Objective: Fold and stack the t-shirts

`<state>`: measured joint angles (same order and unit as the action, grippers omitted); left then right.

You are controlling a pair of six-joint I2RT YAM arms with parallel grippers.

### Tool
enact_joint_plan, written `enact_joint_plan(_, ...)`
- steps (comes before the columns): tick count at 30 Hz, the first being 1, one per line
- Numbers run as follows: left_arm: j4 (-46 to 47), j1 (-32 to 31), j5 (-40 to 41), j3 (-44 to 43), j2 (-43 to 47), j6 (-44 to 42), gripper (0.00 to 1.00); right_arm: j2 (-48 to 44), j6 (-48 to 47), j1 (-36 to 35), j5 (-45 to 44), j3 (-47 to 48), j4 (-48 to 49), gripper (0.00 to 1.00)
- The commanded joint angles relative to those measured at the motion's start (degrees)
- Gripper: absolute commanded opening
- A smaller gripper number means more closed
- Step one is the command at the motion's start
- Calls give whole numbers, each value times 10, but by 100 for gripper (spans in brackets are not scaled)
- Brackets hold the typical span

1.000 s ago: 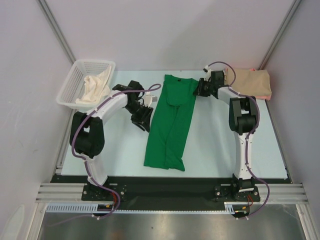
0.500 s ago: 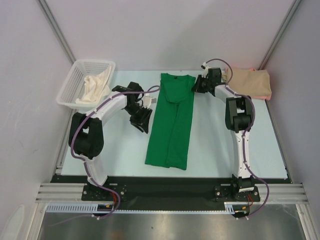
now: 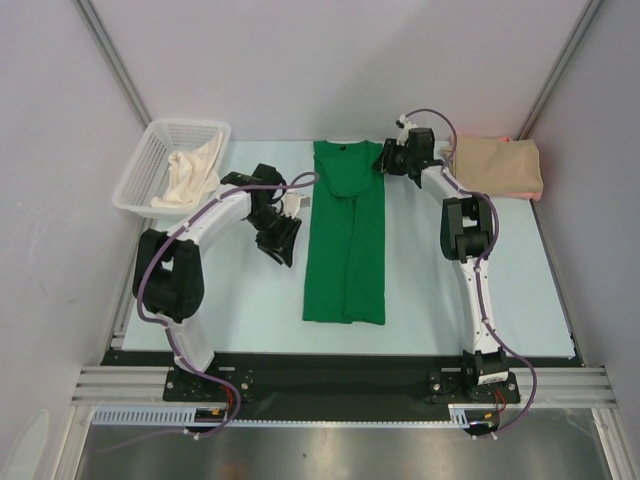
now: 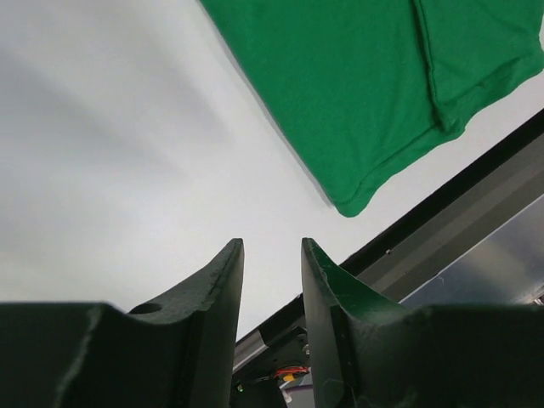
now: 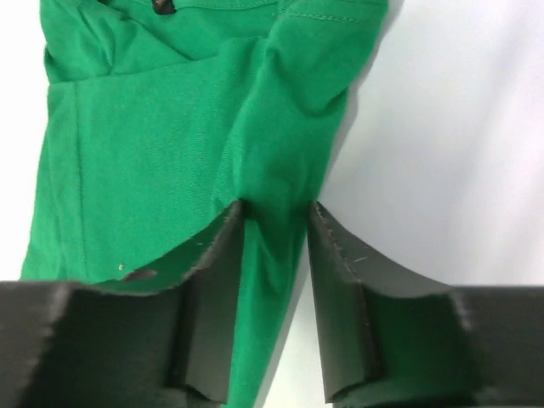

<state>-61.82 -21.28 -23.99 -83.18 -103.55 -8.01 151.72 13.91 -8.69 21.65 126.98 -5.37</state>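
Note:
The green t-shirt (image 3: 345, 240) lies as a long narrow strip down the middle of the table, collar at the far end. My right gripper (image 3: 385, 162) is at its far right corner and opening around a bunch of the fabric; in the right wrist view the green cloth (image 5: 170, 127) runs between the fingers of the gripper (image 5: 276, 212). My left gripper (image 3: 283, 250) is open and empty just left of the shirt. In the left wrist view the gripper (image 4: 272, 251) is over bare table, with the shirt's hem corner (image 4: 357, 76) ahead. The tan t-shirt (image 3: 500, 165) lies folded at the far right, a pink edge (image 3: 538, 197) under it.
A white mesh basket (image 3: 165, 135) with a cream cloth (image 3: 190, 172) in it stands at the far left corner. A black rail (image 3: 330, 370) runs along the table's near edge. Grey walls close in the far side and both sides.
My right gripper has moved left and farther back with the shirt's corner. The green shirt has swung straighter, its near hem shifting right. My left gripper has barely moved.

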Motion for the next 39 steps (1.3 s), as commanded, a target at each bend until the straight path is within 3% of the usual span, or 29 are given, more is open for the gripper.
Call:
enact_joint_plan(1, 6, 3, 15, -1, 42, -1, 38, -54, -14, -1, -11, -20, 4, 47)
enact_joint_plan(4, 16, 11, 44, 11, 67, 16, 36, -162, -11, 8, -15, -126, 0, 58)
enact_joint_plan(7, 27, 41, 55, 24, 94, 51, 36, -242, 25, 21, 1, -205, -28, 61)
enact_joint_plan(10, 28, 66, 54, 34, 93, 77, 47, -351, 37, 25, 34, -330, -62, 63)
enact_joint_plan(18, 67, 63, -58, 129, 77, 138, 52, -595, 118, -36, 110, -716, -77, 59)
enact_joint_plan(20, 93, 63, -93, 175, 85, 167, 59, -655, 138, -62, 110, -769, -83, 57)
enact_joint_plan(22, 134, 63, -105, 201, 92, 185, 57, -686, 147, -83, 112, -833, -89, 55)
enact_joint_plan(27, 215, 59, -120, 267, 90, 256, 56, -726, 145, -86, 110, -892, -126, 55)
enact_joint_plan(32, 237, 25, -117, 273, 75, 257, 55, -734, 159, -83, 95, -946, -134, 54)
enact_joint_plan(39, 253, -21, -104, 273, 46, 259, 50, -724, 165, -103, 74, -952, -143, 49)
